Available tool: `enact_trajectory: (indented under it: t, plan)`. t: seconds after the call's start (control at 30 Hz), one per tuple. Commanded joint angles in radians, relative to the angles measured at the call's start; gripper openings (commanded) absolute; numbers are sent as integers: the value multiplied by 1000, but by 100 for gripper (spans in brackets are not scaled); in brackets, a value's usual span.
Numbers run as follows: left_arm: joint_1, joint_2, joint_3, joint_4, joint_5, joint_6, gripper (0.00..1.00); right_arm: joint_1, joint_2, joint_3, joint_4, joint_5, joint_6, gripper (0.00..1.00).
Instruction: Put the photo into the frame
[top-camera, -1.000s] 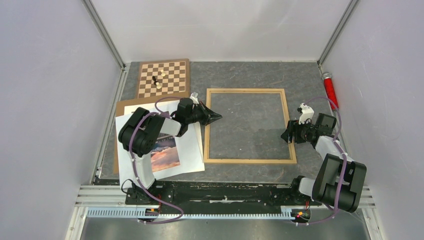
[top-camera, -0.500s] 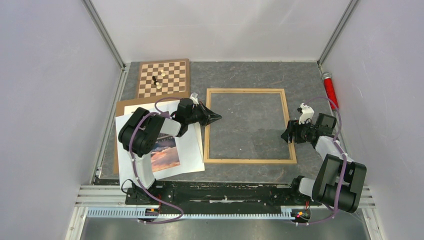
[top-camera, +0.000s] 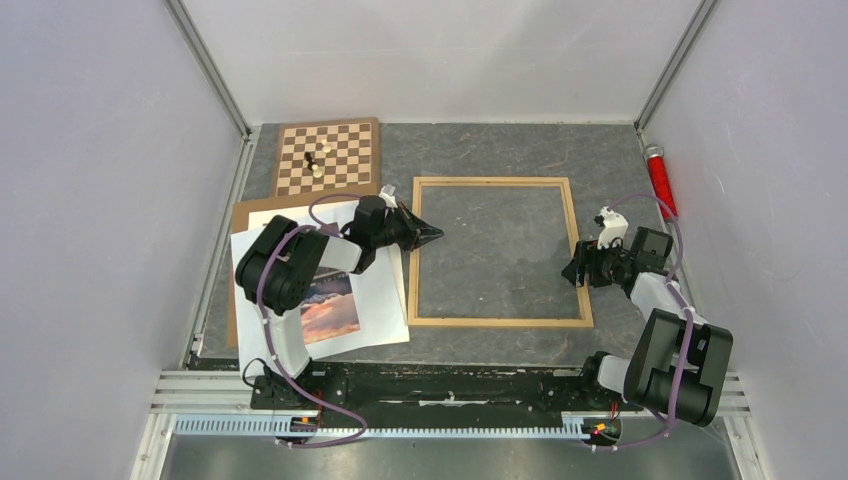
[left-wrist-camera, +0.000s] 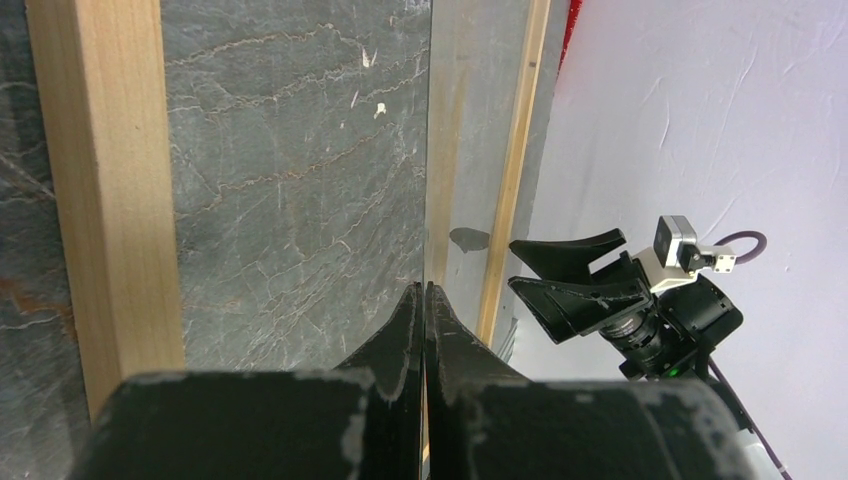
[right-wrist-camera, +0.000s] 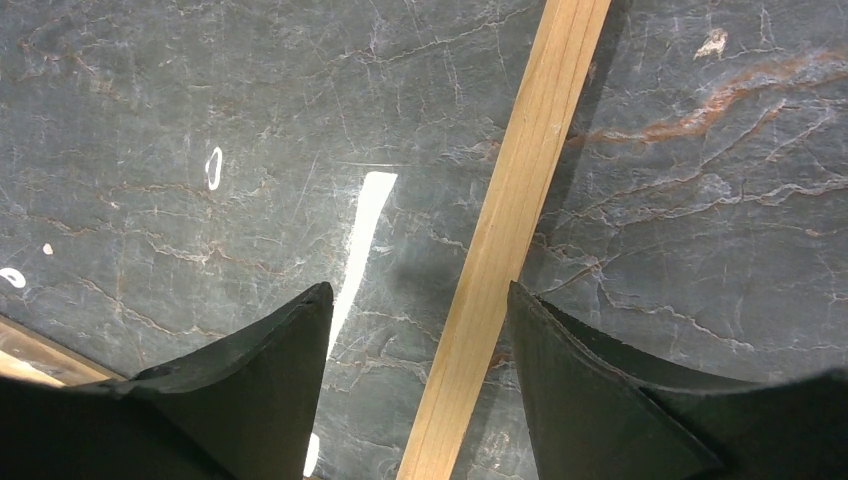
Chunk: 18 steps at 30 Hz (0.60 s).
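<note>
The light wooden frame lies flat in the middle of the table. The sunset photo rests on white sheets left of the frame, partly hidden under my left arm. My left gripper points right, just inside the frame's left rail. It is shut on a thin clear sheet, seen edge-on running straight out from the fingertips. My right gripper stands open astride the frame's right rail, a little above it and holding nothing.
A chessboard with a few pieces sits at the back left. A brown backing board lies under the white sheets. A red cylinder lies along the right wall. Walls close in three sides.
</note>
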<state>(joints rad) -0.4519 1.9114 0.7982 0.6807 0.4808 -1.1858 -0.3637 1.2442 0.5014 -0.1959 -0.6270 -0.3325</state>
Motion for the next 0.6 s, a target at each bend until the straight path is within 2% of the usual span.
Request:
enact_trajectory:
  t: [0.0,0.57]
  plan:
    - [-5,-46,-4,5,-1,52,2,3,-17,0,31,7,5,67]
    - [-16,-26,14,7,2,52,2,3,-18,-1,33,6,6,67]
